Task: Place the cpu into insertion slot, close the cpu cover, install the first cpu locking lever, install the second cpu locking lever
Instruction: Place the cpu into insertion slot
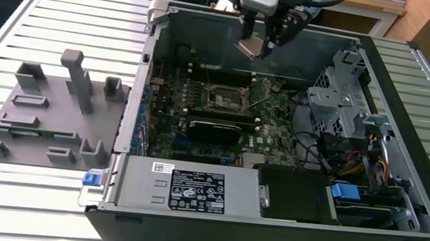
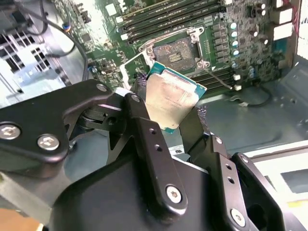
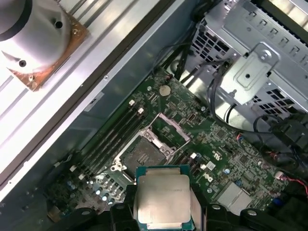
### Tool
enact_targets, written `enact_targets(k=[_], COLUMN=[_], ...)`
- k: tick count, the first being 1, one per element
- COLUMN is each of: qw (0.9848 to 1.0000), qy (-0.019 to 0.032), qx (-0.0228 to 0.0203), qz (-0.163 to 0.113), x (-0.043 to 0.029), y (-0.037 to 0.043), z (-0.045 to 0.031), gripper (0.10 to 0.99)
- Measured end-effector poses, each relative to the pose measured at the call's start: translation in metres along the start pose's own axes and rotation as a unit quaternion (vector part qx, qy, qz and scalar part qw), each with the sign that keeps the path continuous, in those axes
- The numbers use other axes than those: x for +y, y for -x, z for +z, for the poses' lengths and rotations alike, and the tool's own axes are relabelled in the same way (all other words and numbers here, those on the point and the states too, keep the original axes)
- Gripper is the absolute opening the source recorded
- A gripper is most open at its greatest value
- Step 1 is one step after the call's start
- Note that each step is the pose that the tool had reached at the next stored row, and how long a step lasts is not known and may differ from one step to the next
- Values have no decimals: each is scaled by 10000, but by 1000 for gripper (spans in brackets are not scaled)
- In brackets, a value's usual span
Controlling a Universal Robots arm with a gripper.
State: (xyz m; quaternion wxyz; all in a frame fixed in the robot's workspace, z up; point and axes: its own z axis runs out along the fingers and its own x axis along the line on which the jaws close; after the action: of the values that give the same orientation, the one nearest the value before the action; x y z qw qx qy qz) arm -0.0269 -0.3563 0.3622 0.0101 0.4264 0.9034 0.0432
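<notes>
My gripper [image 1: 256, 48] hangs above the back of the open computer case, shut on the cpu [image 1: 250, 49]. In both wrist views the cpu [image 2: 171, 98] [image 3: 161, 199] is a square chip with a pale metal top and a green edge, gripped on two opposite sides by the black fingers [image 2: 144, 130]. The insertion slot [image 1: 223, 97] [image 2: 175, 50] [image 3: 142, 154] lies bare on the green motherboard, below and ahead of the chip. The cpu cover [image 3: 173, 130] [image 2: 131, 63] stands swung up beside the slot. A thin locking lever [image 2: 219, 77] lies loose along one side of the slot.
The case [image 1: 414, 195] sits on a slatted metal table [image 1: 6, 203]. A grey power supply [image 1: 185, 188] fills its front. A metal drive cage [image 1: 336, 109] with cables stands at the exterior view's right. A grey fixture [image 1: 57, 112] lies outside at the left. Memory slots [image 2: 163, 12] run beside the socket.
</notes>
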Motion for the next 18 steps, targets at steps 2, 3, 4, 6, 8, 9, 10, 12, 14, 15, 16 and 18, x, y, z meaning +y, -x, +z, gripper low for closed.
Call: enact_targets(k=[2,3,4,6,8,9,10,12,14,15,16,18], qw=[9999,9997,9995,9990,9981,9977,9971,9959,9945,9936,9928,9909], qy=[3,4,6,9,12,13,14,17,20,21,22,25], qx=[-13,-20,-26,-40,-53,-59,-66,-78,-91,-98,-104,-117], qz=[151,224,301,454,606,680,756,897,1044,1124,1197,1342], x=[0,0,0,0,0,0,0,-1,-1,-1,-1,-1], y=[0,0,0,-1,-1,-1,-1,-1,0,-1,-1,-1], z=[1,3,4,6,8,9,10,12,14,15,16,19], gripper=[525,525,525,525,525,525,525,525,525,525,525,525])
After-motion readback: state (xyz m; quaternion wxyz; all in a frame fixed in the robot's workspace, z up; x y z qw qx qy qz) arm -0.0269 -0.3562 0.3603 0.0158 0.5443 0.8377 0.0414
